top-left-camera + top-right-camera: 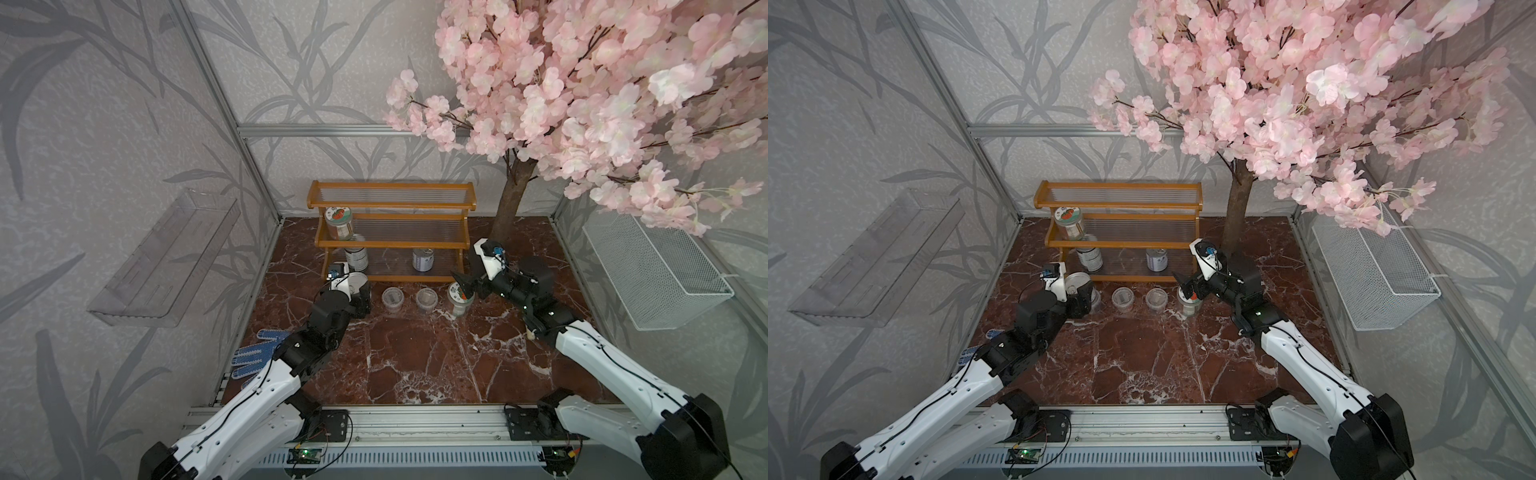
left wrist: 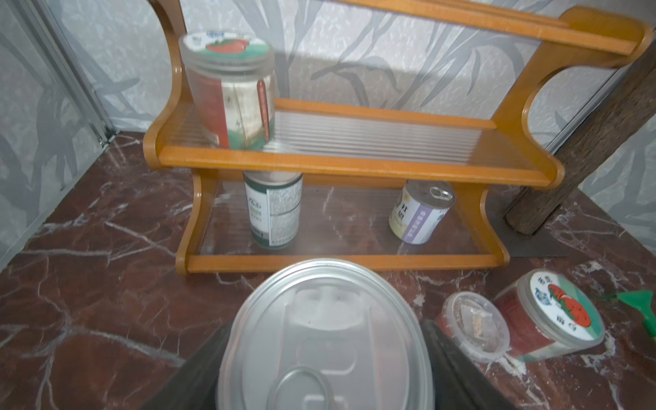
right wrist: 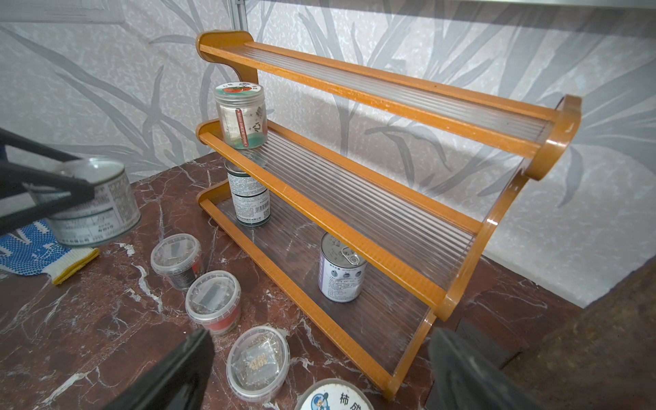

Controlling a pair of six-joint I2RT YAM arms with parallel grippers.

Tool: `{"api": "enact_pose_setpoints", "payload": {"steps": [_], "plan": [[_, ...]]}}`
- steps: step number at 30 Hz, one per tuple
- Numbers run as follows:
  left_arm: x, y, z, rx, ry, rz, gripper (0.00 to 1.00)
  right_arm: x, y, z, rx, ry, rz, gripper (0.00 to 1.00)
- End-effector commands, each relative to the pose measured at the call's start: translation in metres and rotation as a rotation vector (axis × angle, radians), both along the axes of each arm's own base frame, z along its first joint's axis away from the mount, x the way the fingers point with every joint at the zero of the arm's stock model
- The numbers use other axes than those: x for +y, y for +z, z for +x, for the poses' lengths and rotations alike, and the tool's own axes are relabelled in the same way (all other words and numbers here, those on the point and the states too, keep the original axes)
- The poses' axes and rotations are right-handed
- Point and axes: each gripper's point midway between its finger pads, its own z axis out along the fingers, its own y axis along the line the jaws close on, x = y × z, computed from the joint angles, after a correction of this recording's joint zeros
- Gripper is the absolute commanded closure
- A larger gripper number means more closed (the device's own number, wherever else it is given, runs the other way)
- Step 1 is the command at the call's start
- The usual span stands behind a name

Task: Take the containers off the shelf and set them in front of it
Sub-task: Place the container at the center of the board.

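**Both top views.** The left hand [image 1: 360,291] grips a silver labelled tin can [image 1: 356,281] just before the left end of the orange-brown wooden three-tier shelf [image 1: 390,246]. The right hand [image 1: 465,286], spread wide, hovers over a glass jar with a white red-pictured lid [image 1: 460,308] on the marbled red bench [image 1: 415,353].

**Left wrist.** The can sits between both fingers.

**Right wrist.** The jar's lid lies between the parted fingers, with three clear plastic lidded cups [image 3: 213,301] beside it.
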Motion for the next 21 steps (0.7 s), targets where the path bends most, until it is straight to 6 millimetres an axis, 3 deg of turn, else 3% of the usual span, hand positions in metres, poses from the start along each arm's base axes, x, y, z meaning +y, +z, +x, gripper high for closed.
{"api": "enact_pose_setpoints", "payload": {"steps": [1,11,15,21], "plan": [[0.01,-0.028,-0.013,0.055,0.079,-0.03,0.28,0.005,0.014,0.001,-0.03,0.032,-0.002,0.01],[0.009,-0.103,-0.036,0.186,0.113,-0.022,0.28,0.004,0.024,0.006,-0.041,0.045,-0.041,0.01],[0.019,-0.113,-0.04,0.188,0.148,0.011,0.27,0.004,0.022,0.008,-0.031,0.047,-0.042,0.01],[0.017,-0.122,-0.037,0.185,0.147,0.023,0.26,-0.001,0.02,0.008,-0.025,0.028,-0.032,0.01]]}}
